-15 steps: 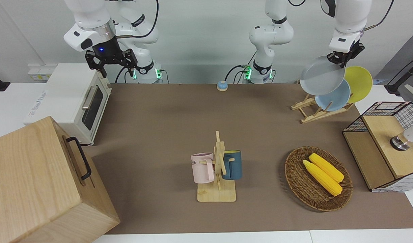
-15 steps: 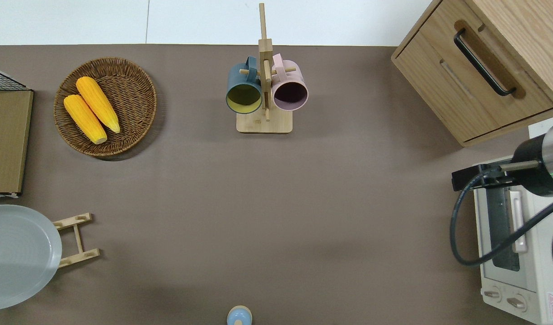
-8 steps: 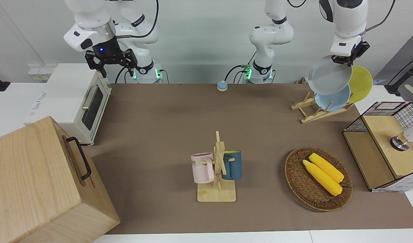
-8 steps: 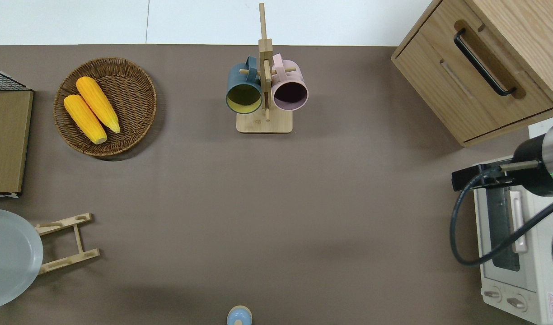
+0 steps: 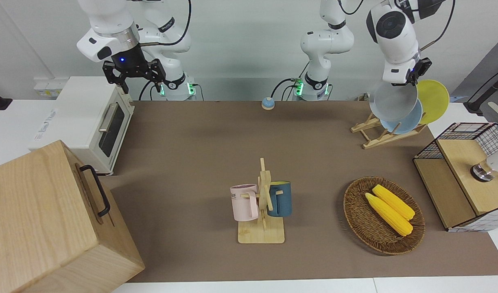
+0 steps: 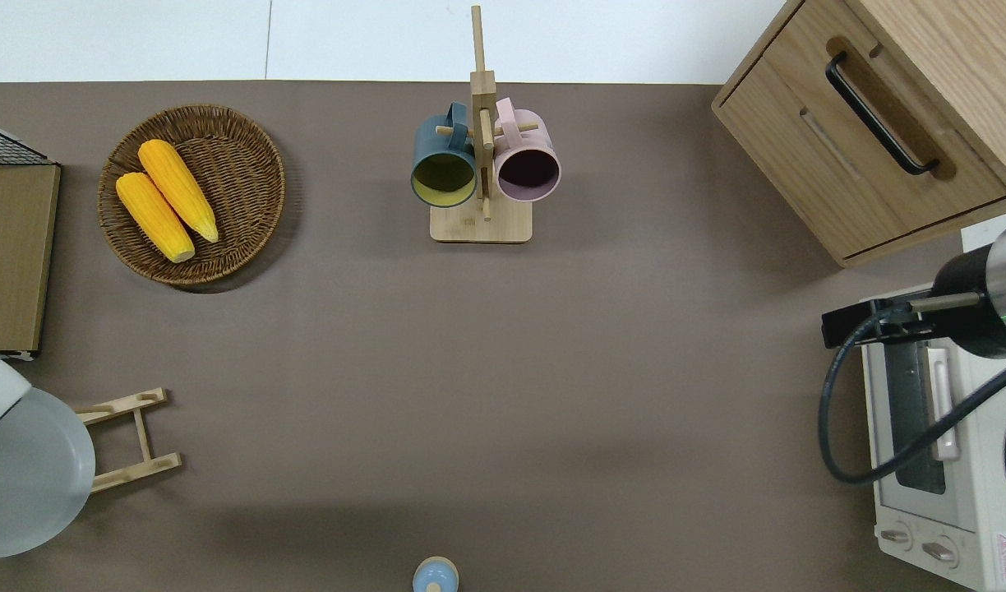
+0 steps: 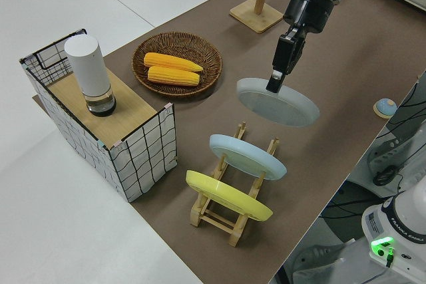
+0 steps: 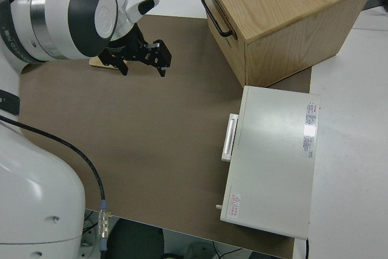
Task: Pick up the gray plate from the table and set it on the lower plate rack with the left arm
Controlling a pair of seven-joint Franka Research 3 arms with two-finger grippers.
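Observation:
My left gripper (image 5: 404, 80) is shut on the rim of the gray plate (image 5: 393, 101), which hangs tilted in the air. In the overhead view the gray plate (image 6: 26, 473) is over the lower plate rack (image 6: 129, 440), hiding all but the rack's empty end slots. In the left side view the left gripper (image 7: 274, 84) holds the gray plate (image 7: 279, 102) above the rack (image 7: 234, 221), beside the sky-blue plate (image 7: 246, 156) and the yellow plate (image 7: 226, 196) that stand in its slots. The right gripper (image 5: 134, 79) is parked and open.
A mug tree (image 5: 262, 211) with a pink and a blue mug stands mid-table. A wicker basket (image 5: 354, 215) holds two corn cobs. A wire crate (image 5: 460, 175) is at the left arm's end; a toaster oven (image 5: 86, 122) and a wooden box (image 5: 49, 219) are at the right arm's end.
The left arm's wrist has swung round and the gray plate has come lower, closer to the rack and the sky-blue plate. The right arm has not moved.

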